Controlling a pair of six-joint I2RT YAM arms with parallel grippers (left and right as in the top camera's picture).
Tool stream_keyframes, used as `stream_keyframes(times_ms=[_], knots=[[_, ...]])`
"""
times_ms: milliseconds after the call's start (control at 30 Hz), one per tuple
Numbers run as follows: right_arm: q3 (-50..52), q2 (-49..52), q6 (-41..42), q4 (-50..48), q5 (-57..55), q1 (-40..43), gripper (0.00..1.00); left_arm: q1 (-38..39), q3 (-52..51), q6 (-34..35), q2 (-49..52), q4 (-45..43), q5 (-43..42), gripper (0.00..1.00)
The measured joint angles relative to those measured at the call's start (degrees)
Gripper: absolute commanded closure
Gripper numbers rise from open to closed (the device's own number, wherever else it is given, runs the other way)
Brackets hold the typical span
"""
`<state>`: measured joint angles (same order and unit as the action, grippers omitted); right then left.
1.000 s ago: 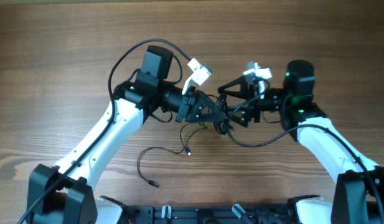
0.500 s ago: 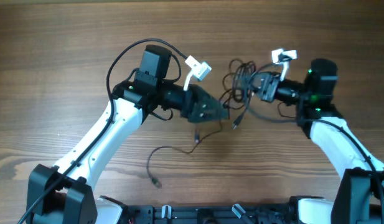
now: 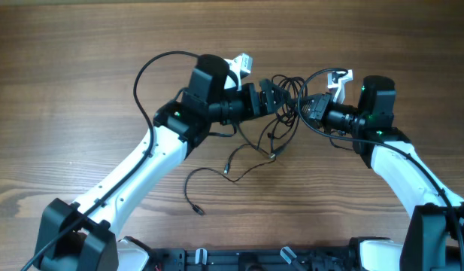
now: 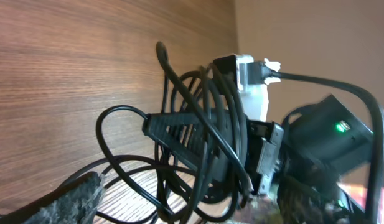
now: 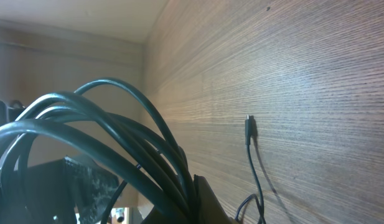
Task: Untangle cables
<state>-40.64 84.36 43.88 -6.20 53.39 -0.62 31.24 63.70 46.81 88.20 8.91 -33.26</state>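
Observation:
The cables (image 3: 286,90) hang as a knotted bundle of black loops between my two grippers, above the table's middle. My right gripper (image 3: 308,110) is shut on the bundle; in the right wrist view several cords (image 5: 135,143) run down into its clamped jaws (image 5: 193,194). My left gripper (image 3: 271,98) stands open right beside the bundle, and in the left wrist view the loops (image 4: 204,124) cross the gap between its fingers (image 4: 70,200). Loose strands trail down to plug ends (image 3: 227,172) on the table.
One thin strand curls across the wooden table (image 3: 81,68) to a plug end (image 3: 199,212) near the front. Another plug end (image 5: 249,127) lies on the wood in the right wrist view. The arms' own thicker wires (image 3: 145,71) loop beside both arms.
My right gripper shut on the bundle and pulled it to the right. My left gripper let go, opened, and followed to the bundle.

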Motion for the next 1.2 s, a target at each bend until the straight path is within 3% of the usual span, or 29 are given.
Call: stream_keyframes(times_ms=[200, 300, 400, 433, 467, 600, 667, 767, 867, 1000, 1200], knots=[[0.0, 0.0, -0.4, 0.0, -0.1, -0.1, 0.96, 2.2, 0.0, 3.5, 1.4, 0.4, 6.5, 0.19], [0.0, 0.0, -1.7, 0.0, -0.1, -1.0, 0.96, 2.4, 0.0, 6.8, 3.4, -0.8, 7.2, 0.52], [0.0, 0.0, -2.2, 0.2, -0.1, -2.0, 0.96, 3.3, 0.0, 8.9, 4.8, -0.9, 7.6, 0.96], [0.0, 0.0, -2.3, 0.5, -0.1, -2.0, 0.94, 3.3, 0.0, 9.3, 5.2, -0.9, 7.9, 0.96], [0.0, 0.0, -2.9, 0.7, -0.1, -2.0, 0.86, 3.3, 0.0, 9.7, 5.4, -0.9, 8.0, 0.96], [0.0, 0.0, -7.3, 5.3, 0.2, -1.2, 0.25, 0.1, 0.0, 10.1, 5.6, -0.7, 7.2, 0.96], [0.0, 0.0, -8.5, 8.0, 0.0, -0.6, 0.18, -2.4, 0.0, 11.4, 5.6, 0.0, 6.7, 0.96], [0.0, 0.0, -9.6, 11.2, -0.5, -0.5, 0.27, -5.9, 0.0, 16.5, 5.6, 3.4, 6.4, 0.96], [0.0, 0.0, -10.0, 11.3, -0.7, -0.5, 0.52, -6.5, 0.0, 20.1, 5.6, 4.2, 6.1, 0.96], [0.0, 0.0, -9.8, 9.7, 0.9, -0.5, 0.69, -5.3, 0.0, 17.9, 5.6, 3.0, 4.2, 0.96], [0.0, 0.0, -5.3, 8.5, 3.6, -0.8, 0.71, -2.4, 0.0, 8.2, 5.6, 1.9, 1.2, 0.96]])
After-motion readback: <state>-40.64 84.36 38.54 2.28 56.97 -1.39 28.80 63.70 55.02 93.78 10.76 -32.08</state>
